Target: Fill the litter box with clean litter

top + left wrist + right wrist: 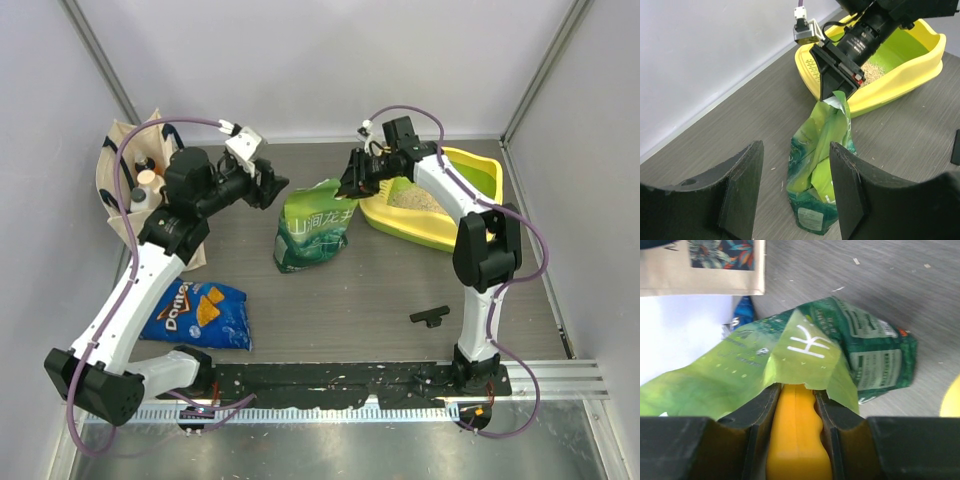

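Now right fingers [757, 412] pinch orange scoop [795, 435] against green pouch [312, 228]; left fingers [742, 190] spread.

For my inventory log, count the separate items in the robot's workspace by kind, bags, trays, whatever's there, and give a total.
bags: 3, the green pouch, Doritos bag, tote bag
litter box: 1
orange scoop: 1
small black part: 1
total: 6, leaving out what's inside the tote bag

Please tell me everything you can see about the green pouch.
The green pouch is soft printed film, dark green with lime panels and white lettering. It stands crumpled on the table, beside the litter box. Its open top rises to the right gripper, whose fingers clamp an orange-yellow piece.
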